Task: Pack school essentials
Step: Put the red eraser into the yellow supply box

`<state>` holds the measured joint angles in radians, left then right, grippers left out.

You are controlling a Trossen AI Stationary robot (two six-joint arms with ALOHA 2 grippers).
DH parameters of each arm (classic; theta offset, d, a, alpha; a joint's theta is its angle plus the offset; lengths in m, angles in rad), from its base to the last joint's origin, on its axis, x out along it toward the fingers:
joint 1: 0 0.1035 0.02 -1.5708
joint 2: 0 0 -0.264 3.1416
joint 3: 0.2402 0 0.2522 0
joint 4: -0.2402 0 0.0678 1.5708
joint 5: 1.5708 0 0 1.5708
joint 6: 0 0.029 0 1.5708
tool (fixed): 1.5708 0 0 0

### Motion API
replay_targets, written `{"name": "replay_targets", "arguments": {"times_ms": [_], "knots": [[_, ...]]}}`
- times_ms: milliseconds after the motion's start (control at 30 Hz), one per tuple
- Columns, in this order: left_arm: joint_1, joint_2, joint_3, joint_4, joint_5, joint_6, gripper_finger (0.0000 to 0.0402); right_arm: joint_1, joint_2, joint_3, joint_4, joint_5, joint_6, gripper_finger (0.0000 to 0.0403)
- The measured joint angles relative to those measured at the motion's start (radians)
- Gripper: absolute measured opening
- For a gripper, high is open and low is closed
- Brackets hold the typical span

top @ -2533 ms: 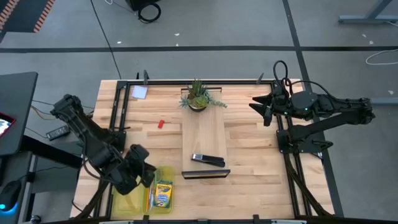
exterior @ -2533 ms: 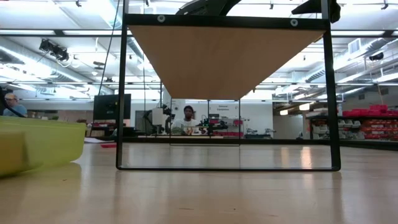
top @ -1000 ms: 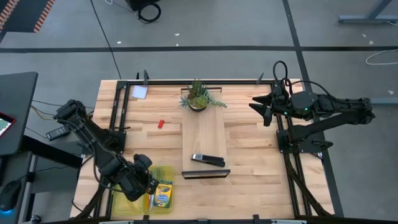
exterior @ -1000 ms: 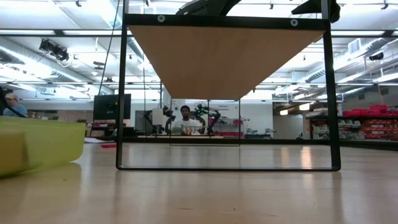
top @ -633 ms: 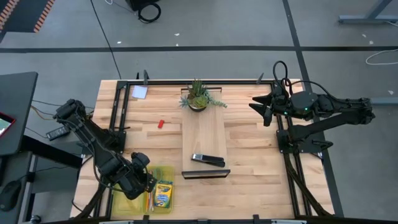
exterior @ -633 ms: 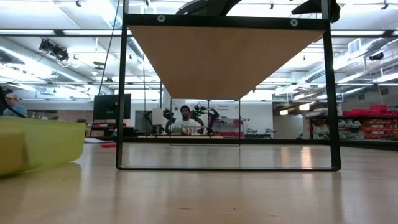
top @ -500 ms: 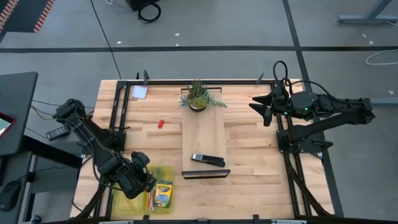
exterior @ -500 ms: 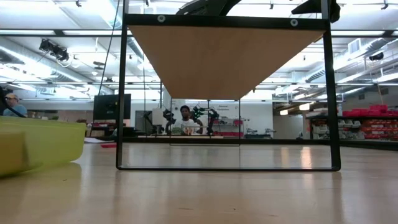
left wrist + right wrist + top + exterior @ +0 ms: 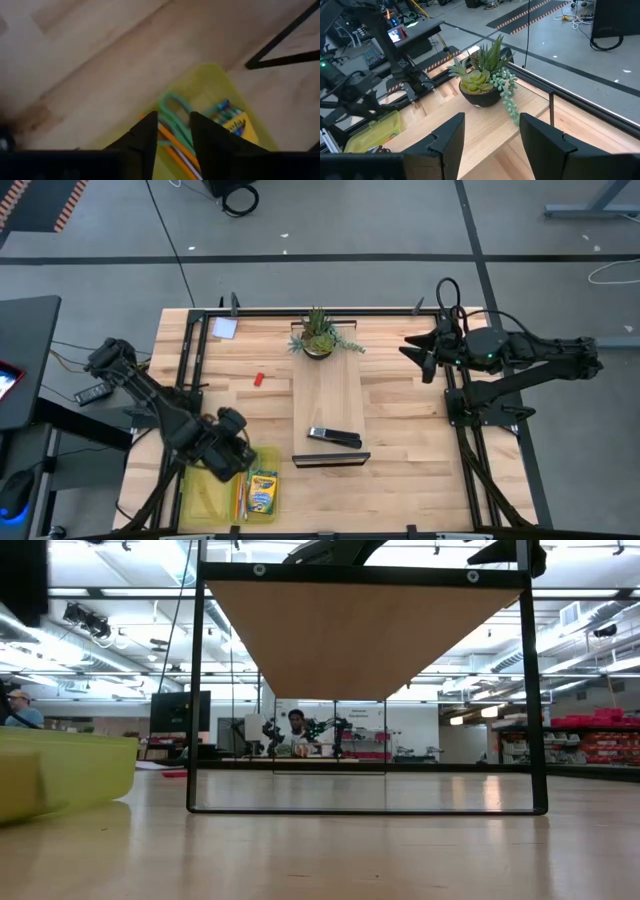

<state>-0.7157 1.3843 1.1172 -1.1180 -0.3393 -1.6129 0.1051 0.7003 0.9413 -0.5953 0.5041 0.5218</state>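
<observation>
A yellow-green tray (image 9: 205,498) sits at the table's near left corner. In it lie the crayon box (image 9: 262,492), the orange pen (image 9: 243,500) and the green-handled scissors (image 9: 172,107). My left gripper (image 9: 237,452) hovers over the tray's far end, pointing steeply down, open, with nothing between its fingers (image 9: 172,127). The red eraser (image 9: 258,379) lies flat on the table left of the wooden board, and the note pad (image 9: 225,328) lies at the far left corner. My right gripper (image 9: 418,356) waits open at the far right, raised above the table.
A potted plant (image 9: 320,336) stands at the far end of a raised wooden board (image 9: 328,395). A black stapler-like object (image 9: 335,437) lies on the board's near end, with a black bar (image 9: 331,460) in front. Black frame rails (image 9: 190,370) run along both table sides.
My left gripper has drawn back from over the tray's middle toward the table's far edge and slightly right, turning as it went. More of the tray's inside and the orange pen now show.
</observation>
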Motion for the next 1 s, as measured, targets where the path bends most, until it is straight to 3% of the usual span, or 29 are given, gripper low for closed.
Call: {"name": "replay_targets", "arguments": {"times_ms": [200,333,667,1000], "knots": [[0.161,-0.089,-0.152,0.157,0.018,0.183,0.0080,0.000,0.017,0.000,0.000,-0.038,0.014,0.0196],[0.261,-0.152,-0.273,0.267,0.048,0.233,0.0076,0.000,0.020,0.000,0.000,-0.055,0.034,0.0196],[0.500,-0.190,-0.424,0.322,0.091,0.431,0.0141,0.000,0.022,0.000,0.000,-0.049,0.098,0.0196],[0.843,-0.189,-0.457,0.402,0.146,0.661,0.0182,-0.083,0.022,0.000,0.000,-0.007,0.074,0.0196]]}}
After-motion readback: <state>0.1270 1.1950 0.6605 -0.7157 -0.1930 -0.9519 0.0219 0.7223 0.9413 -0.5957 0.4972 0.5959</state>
